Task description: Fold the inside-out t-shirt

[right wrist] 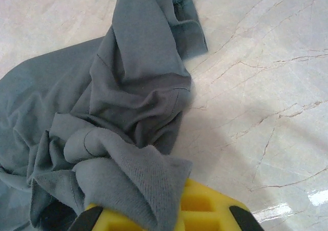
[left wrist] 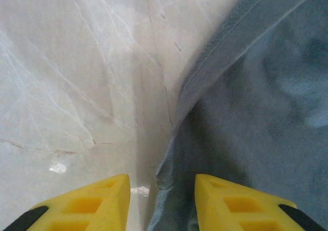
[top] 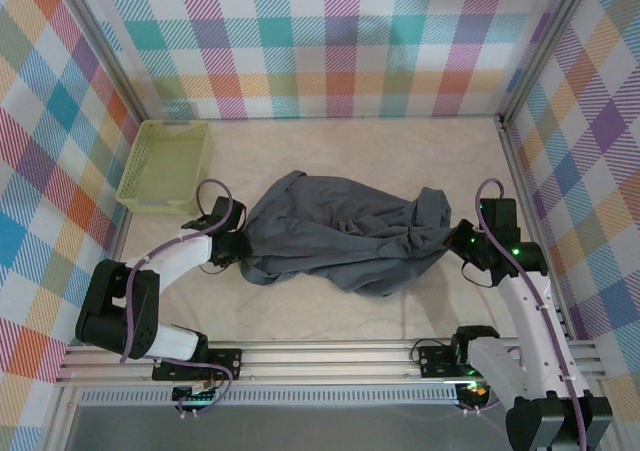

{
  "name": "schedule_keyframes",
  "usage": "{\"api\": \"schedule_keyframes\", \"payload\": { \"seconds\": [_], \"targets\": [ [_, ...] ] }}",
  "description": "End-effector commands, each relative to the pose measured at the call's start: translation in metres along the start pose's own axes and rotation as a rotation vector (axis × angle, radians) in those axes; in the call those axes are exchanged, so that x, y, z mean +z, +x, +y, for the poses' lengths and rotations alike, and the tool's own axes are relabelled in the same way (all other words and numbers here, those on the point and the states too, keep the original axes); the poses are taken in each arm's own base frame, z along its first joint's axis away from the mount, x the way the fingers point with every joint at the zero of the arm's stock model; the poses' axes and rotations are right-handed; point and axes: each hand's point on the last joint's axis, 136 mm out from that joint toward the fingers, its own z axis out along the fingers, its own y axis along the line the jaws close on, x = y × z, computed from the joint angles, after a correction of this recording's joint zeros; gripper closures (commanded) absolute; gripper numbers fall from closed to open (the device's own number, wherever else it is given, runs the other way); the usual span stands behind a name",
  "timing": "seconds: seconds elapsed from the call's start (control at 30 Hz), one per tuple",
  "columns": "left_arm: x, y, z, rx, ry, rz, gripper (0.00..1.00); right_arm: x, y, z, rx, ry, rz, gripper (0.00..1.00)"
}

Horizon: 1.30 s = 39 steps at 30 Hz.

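The inside-out t-shirt (top: 335,233) lies crumpled in a dark slate-grey heap on the middle of the table, bunched rather than spread flat. My left gripper (top: 236,247) sits at the shirt's left edge. In the left wrist view its yellow fingers (left wrist: 95,203) stand apart, the left gripper (left wrist: 161,185) open, with a hemmed edge of the t-shirt (left wrist: 256,113) lying between them on the table. My right gripper (top: 458,241) is at the shirt's right end. In the right wrist view the right gripper (right wrist: 171,195) is shut on a fold of the t-shirt (right wrist: 123,113), which drapes over its yellow fingers (right wrist: 205,208).
A lime-green mesh basket (top: 165,163) stands at the back left, apart from the shirt. Pale marbled table (top: 400,151) shows behind and in front of the cloth. Plaid walls close in the back and sides; a metal rail (top: 330,356) runs along the near edge.
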Motion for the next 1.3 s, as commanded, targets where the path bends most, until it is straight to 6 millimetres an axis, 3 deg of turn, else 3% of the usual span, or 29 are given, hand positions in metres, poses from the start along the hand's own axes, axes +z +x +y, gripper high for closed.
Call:
{"api": "schedule_keyframes", "payload": {
  "seconds": [0.0,0.2,0.33,0.43,0.5,0.6,0.7,0.83,0.87,0.93,1.03,1.1,1.13,1.2,1.27],
  "targets": [
    [0.003,0.000,0.000,0.001,0.010,0.010,0.63,0.003,0.001,-0.001,-0.018,-0.001,0.005,1.00],
    [0.019,-0.002,0.001,0.000,-0.025,0.035,0.69,-0.002,-0.002,0.004,-0.020,-0.024,-0.007,1.00],
    [0.026,-0.004,0.002,-0.006,-0.031,0.041,0.82,-0.007,-0.006,0.005,-0.029,-0.021,-0.022,1.00],
    [0.017,-0.014,0.000,-0.007,-0.023,0.004,0.92,-0.015,-0.015,0.010,-0.039,-0.029,-0.046,1.00],
    [0.001,-0.030,-0.007,-0.010,0.001,-0.046,0.99,-0.025,-0.027,0.019,-0.044,-0.044,-0.070,1.00],
    [-0.048,-0.072,-0.029,-0.046,0.103,-0.192,1.00,-0.052,-0.060,0.045,-0.053,-0.110,-0.128,1.00],
    [-0.129,-0.131,-0.054,-0.086,0.226,-0.415,1.00,-0.095,-0.108,0.081,-0.044,-0.216,-0.215,1.00],
    [-0.248,-0.197,-0.066,-0.140,0.400,-0.671,1.00,-0.161,-0.169,0.126,-0.030,-0.353,-0.322,1.00],
    [-0.272,-0.207,-0.066,-0.143,0.431,-0.719,1.00,-0.174,-0.179,0.133,-0.030,-0.373,-0.340,1.00],
    [-0.324,-0.221,-0.069,-0.125,0.491,-0.818,1.00,-0.218,-0.198,0.151,-0.052,-0.422,-0.427,1.00],
    [-0.371,-0.223,-0.082,-0.048,0.576,-0.887,1.00,-0.276,-0.212,0.176,-0.114,-0.510,-0.538,1.00],
    [-0.378,-0.220,-0.089,-0.020,0.624,-0.890,1.00,-0.307,-0.213,0.185,-0.148,-0.553,-0.608,1.00],
    [-0.371,-0.219,-0.090,-0.026,0.629,-0.874,1.00,-0.318,-0.213,0.188,-0.163,-0.570,-0.636,1.00],
    [-0.337,-0.218,-0.087,-0.052,0.585,-0.804,1.00,-0.322,-0.210,0.188,-0.170,-0.581,-0.655,1.00],
    [-0.289,-0.215,-0.087,-0.061,0.523,-0.693,1.00,-0.303,-0.208,0.184,-0.167,-0.572,-0.623,1.00]
  ]
}}
